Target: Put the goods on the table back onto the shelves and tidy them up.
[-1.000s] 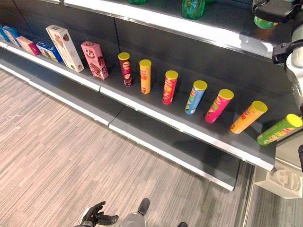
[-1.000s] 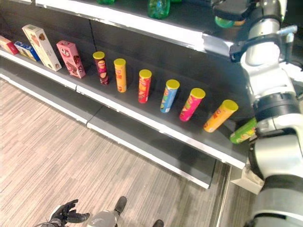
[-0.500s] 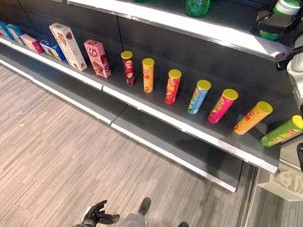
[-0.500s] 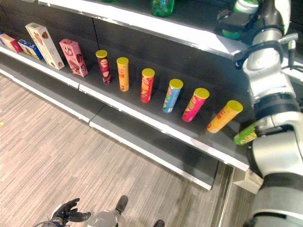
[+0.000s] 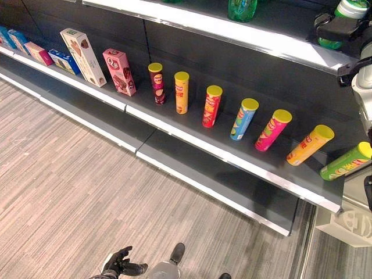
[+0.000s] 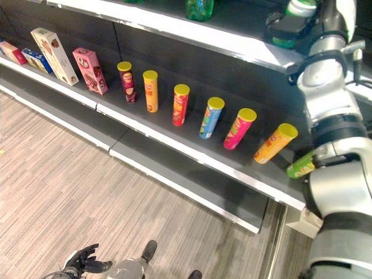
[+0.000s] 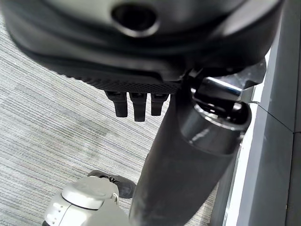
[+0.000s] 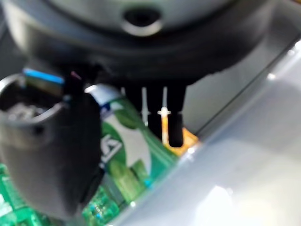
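A green bottle with a white cap (image 5: 350, 8) stands over the right end of the upper shelf (image 5: 232, 35), and my right hand (image 5: 343, 27) is shut on it. In the right wrist view its thumb (image 8: 47, 155) and fingers (image 8: 164, 113) wrap the bottle's green label (image 8: 124, 160) just above the shelf board. My left hand (image 5: 119, 264) hangs low over the floor with relaxed fingers (image 7: 136, 103) holding nothing.
Another green bottle (image 5: 241, 9) stands further left on the upper shelf. The middle shelf (image 5: 192, 139) carries a row of several crisp tubes (image 5: 211, 106), and several boxes (image 5: 118, 72) to their left. A white stand (image 5: 350, 224) sits on the floor at the right.
The camera shifted slightly. A second ago the right hand already held the bottle, slightly higher; it has since turned, and the white cap now shows above it. The left hand has stayed put.
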Controlling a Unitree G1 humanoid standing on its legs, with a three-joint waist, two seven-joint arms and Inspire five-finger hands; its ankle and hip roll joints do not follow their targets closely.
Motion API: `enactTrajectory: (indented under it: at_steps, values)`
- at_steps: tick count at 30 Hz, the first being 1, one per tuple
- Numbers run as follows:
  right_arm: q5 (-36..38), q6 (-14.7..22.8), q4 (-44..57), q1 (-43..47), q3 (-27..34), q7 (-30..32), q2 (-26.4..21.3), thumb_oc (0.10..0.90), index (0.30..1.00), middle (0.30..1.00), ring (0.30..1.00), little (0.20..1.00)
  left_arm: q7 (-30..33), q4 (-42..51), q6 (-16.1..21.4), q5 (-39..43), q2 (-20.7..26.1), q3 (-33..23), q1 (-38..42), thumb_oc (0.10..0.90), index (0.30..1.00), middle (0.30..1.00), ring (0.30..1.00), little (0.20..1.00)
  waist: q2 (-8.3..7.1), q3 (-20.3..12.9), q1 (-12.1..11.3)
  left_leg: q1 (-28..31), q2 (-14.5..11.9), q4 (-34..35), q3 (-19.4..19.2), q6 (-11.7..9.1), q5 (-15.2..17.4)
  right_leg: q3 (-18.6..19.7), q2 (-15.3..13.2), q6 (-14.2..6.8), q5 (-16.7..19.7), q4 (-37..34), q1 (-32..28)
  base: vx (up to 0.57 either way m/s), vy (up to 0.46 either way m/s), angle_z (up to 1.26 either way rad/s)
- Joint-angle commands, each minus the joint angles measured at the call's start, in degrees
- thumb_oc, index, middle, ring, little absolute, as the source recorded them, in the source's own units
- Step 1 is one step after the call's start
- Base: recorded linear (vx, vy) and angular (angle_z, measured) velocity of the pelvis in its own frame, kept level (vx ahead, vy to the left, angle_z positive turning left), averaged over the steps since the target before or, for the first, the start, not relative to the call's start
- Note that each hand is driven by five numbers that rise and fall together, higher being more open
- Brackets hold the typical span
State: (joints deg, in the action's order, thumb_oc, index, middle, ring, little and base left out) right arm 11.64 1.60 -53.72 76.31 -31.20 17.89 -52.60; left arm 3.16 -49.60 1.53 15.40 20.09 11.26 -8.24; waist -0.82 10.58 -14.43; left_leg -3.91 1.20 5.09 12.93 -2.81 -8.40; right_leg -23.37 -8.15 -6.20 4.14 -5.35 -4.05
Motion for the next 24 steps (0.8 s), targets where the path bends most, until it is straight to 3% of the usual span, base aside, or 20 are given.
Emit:
enactTrajectory:
  at_steps: [1,9,14,16,17,19,20,21,24]
  values:
    - [-1.26,2.49,1.05,7.55,-3.24,3.13,-0.65,0.800,0.900,0.900,0.900,0.900,1.37,-1.62,2.40,-1.85,3.50,2.93,1.32,0.800,0.900,0.900,0.900,0.900,-3.84,-4.14,-0.25,1.41,-4.04,-0.09,-3.11,-3.81,8.38,-1.28,-5.39,-5.13,-0.84,0.35,-0.04,0.00,0.000,0.00]
    - [-2.34,2.24,3.51,7.08,-2.37,4.26,-0.89,0.800,0.900,0.900,0.900,0.900,1.43,-2.60,1.99,-2.66,3.30,2.62,1.48,0.800,0.900,0.900,0.900,0.900,-4.36,-4.48,0.72,2.31,-4.44,-0.09,-4.04,-3.64,9.00,-0.59,-5.30,-5.11,-0.81,0.35,-0.17,-0.01,0.012,-0.04]
    - [-2.46,3.77,16.33,4.70,2.14,7.75,-4.55,0.800,0.900,0.900,0.900,0.900,1.48,-1.36,1.81,-2.72,3.35,1.45,1.14,0.800,0.900,0.900,0.900,0.900,-4.47,-4.44,1.60,2.54,-4.57,-0.09,-4.75,-3.47,9.29,-0.13,-5.30,-5.26,-0.58,0.35,0.26,0.00,0.023,-0.04]
    - [-2.49,4.85,26.88,-0.14,7.61,9.62,-7.25,0.800,0.900,0.900,0.900,0.900,1.64,-0.79,1.47,-3.05,3.39,0.26,0.51,0.800,0.900,0.900,0.900,0.900,-4.65,-4.41,2.27,3.07,-4.79,-0.09,-5.37,-3.31,9.61,0.47,-5.22,-5.34,-0.44,0.35,0.22,0.02,0.035,-0.08]
    - [-3.78,6.63,35.87,-5.72,13.10,10.54,-9.46,0.800,0.900,0.900,0.900,0.900,1.37,-0.46,1.21,-4.00,2.48,-0.92,0.43,0.800,0.900,0.900,0.900,0.900,-4.42,-4.50,3.46,3.24,-4.71,-0.09,-5.78,-3.11,9.87,1.06,-5.36,-5.42,-0.35,0.35,0.51,0.03,0.042,-0.01]
    - [-3.85,8.59,44.65,-14.62,22.00,10.81,-11.69,0.800,0.900,0.900,0.900,0.900,1.20,-0.69,0.99,-5.06,2.16,-2.06,-0.15,0.800,0.900,0.900,0.900,0.900,-4.82,-4.71,4.42,3.77,-4.80,-0.09,-6.45,-2.98,10.31,1.51,-5.34,-5.50,-0.30,0.35,0.55,0.03,0.039,-0.13]
    - [0.56,12.31,53.35,-25.31,31.40,8.80,-10.85,0.800,0.900,0.900,0.900,0.900,0.72,-1.15,0.77,-5.84,1.19,-3.13,-0.61,0.800,0.900,0.900,0.900,0.900,-5.18,-4.80,6.18,4.42,-4.99,-0.09,-7.82,-2.82,10.80,2.53,-5.43,-5.63,-0.11,0.35,0.86,0.00,0.052,-0.42]
    - [6.32,14.63,58.10,-32.56,35.77,4.74,-8.62,0.800,0.900,0.900,0.900,0.900,0.23,-2.21,0.62,-6.42,0.85,-3.89,-0.59,0.800,0.900,0.900,0.900,0.900,-5.52,-4.78,7.36,5.08,-5.07,-0.09,-9.13,-2.70,11.13,3.58,-5.44,-5.71,0.22,0.35,1.18,-0.01,0.047,-0.63]
    - [12.88,16.50,62.84,-40.34,39.54,-0.65,-5.33,0.800,0.900,0.900,0.900,0.900,-0.33,-2.58,0.86,-6.81,0.97,-4.25,-0.72,0.800,0.900,0.900,0.900,0.900,-5.90,-4.90,8.14,5.92,-5.29,-0.09,-10.71,-2.60,11.58,5.02,-5.39,-5.78,0.47,0.35,1.62,-0.02,0.040,-0.58]
